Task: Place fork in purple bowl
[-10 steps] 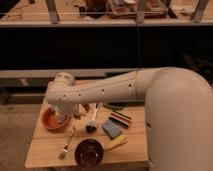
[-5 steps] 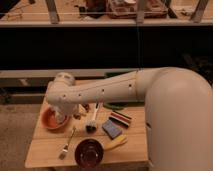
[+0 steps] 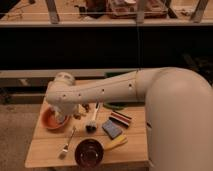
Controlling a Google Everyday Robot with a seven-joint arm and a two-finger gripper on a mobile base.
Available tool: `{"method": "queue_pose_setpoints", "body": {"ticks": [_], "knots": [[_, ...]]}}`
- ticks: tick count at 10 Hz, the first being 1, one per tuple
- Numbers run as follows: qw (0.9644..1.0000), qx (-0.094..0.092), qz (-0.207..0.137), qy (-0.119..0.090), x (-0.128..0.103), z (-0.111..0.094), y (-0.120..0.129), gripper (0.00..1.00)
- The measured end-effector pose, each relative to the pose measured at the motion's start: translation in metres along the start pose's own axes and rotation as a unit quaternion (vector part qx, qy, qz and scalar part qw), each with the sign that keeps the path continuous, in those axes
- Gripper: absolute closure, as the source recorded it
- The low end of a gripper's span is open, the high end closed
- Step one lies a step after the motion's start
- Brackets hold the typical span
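The fork (image 3: 67,142) lies on the wooden table (image 3: 42,155) at the front left, tines toward the front edge. The purple bowl (image 3: 89,151) stands just right of it at the front edge, with a shiny inside. My white arm reaches from the right across the table. My gripper (image 3: 76,113) hangs under the wrist, over the right rim of the orange-red bowl (image 3: 51,120), behind and above the fork. It is mostly hidden by the wrist.
A white-handled, black-headed brush (image 3: 93,118) lies mid-table. A blue block (image 3: 112,128), a dark red-striped packet (image 3: 120,118) and a yellow object (image 3: 116,143) lie to the right. A green item (image 3: 118,106) sits under the arm. A dark shelf runs behind.
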Motion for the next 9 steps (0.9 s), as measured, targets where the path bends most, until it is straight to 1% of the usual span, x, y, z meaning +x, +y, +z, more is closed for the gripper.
{"method": "queue_pose_setpoints", "body": {"ticks": [1, 3, 5, 6, 7, 9], "knots": [[0.9999, 0.001, 0.004, -0.011, -0.01, 0.0, -0.001, 0.2], [0.9993, 0.002, 0.018, -0.032, -0.044, 0.002, -0.012, 0.2], [0.9986, -0.001, 0.027, -0.045, -0.074, 0.013, -0.023, 0.2], [0.9989, -0.008, 0.026, -0.039, -0.082, 0.022, -0.028, 0.2], [0.9993, -0.01, 0.022, -0.03, -0.086, 0.032, -0.036, 0.2], [0.9996, -0.016, 0.019, -0.015, -0.089, 0.058, -0.043, 0.2]]}}
